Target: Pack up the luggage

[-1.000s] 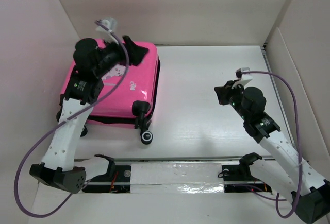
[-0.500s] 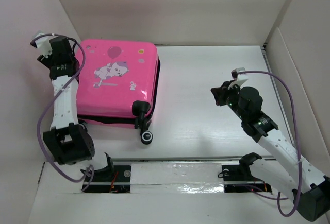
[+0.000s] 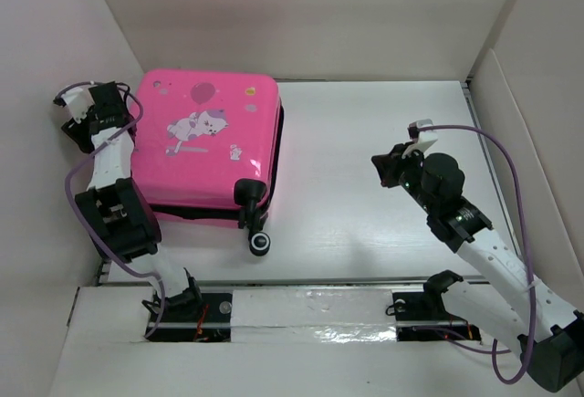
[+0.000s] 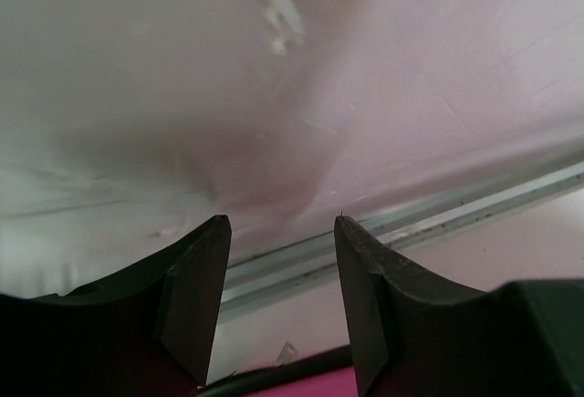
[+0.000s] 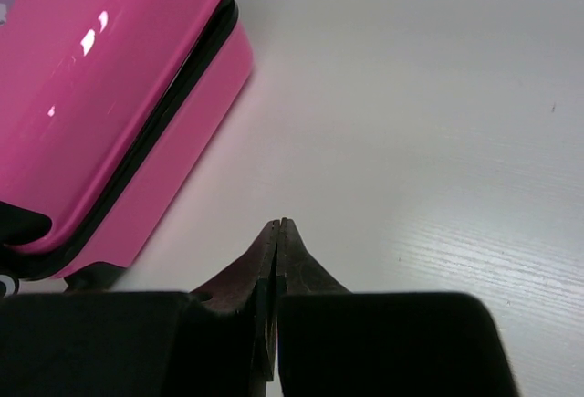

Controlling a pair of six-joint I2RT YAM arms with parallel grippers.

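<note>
Since luggage (image 3: 205, 146) lies flat and shut at the table's (image 3: 383, 141) far left, print up, wheels (image 3: 260, 244) toward the bases, packing looks near done. Can't tell if the zip (image 5: 169, 114) is fully run. Left gripper (image 4: 281, 233) is just beside its left edge, jaws apart, empty, facing the side wall (image 3: 55, 41). Right gripper (image 5: 276, 224) is pressed closed, empty, over the table, well apart from luggage. Next is probably lifting luggage upright with the left gripper. Table white, smooth; pale walls on three sides.
</note>
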